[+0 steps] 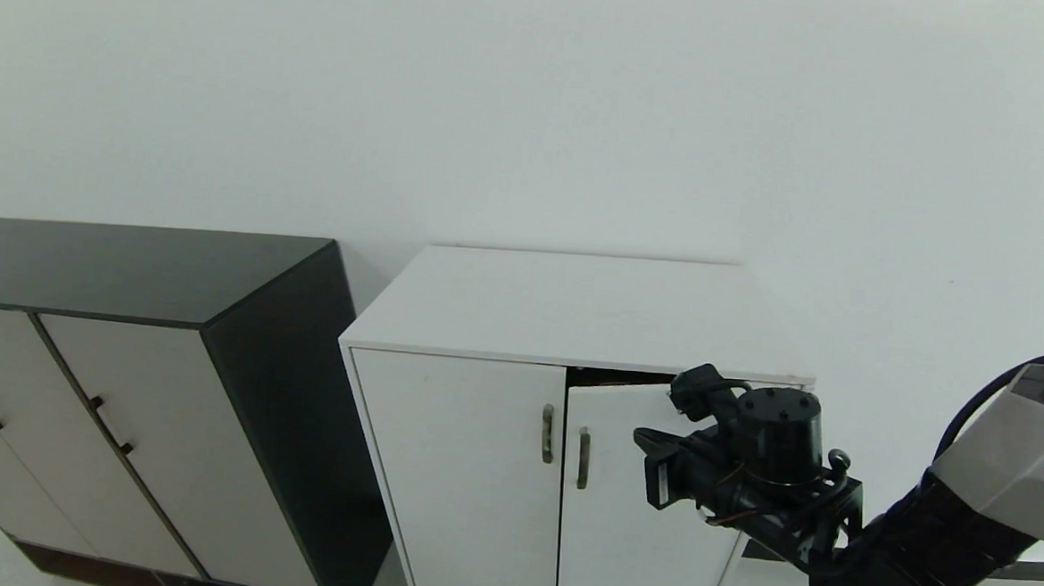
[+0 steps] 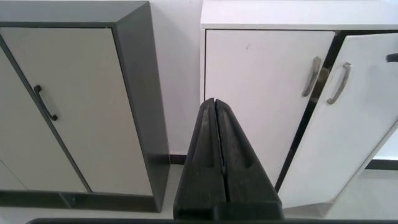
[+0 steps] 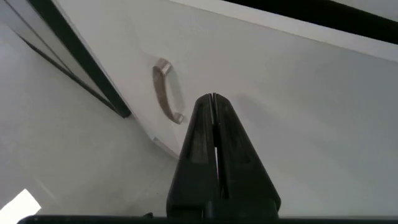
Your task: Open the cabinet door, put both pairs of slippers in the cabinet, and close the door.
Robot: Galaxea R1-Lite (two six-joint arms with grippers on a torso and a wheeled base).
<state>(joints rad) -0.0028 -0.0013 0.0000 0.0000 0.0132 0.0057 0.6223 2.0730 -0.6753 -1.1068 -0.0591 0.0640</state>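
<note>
Right door (image 1: 643, 540) of white two-door cabinet (image 1: 566, 304) hanging slightly ajar, probably mid-closing. Right gripper (image 3: 213, 102), fingers pressed together, empty, hovering right of curved metal handle (image 3: 165, 90). Left gripper (image 2: 214, 106) also closed, empty.

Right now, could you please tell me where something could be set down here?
The flat white cabinet top and the black cabinet top are bare. The ajar right white door is crowded by the shut right gripper.

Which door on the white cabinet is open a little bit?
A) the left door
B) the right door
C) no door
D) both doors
B: the right door of the white cabinet is swung out slightly, with a dark gap along its top edge, while the left door sits flush.
</note>
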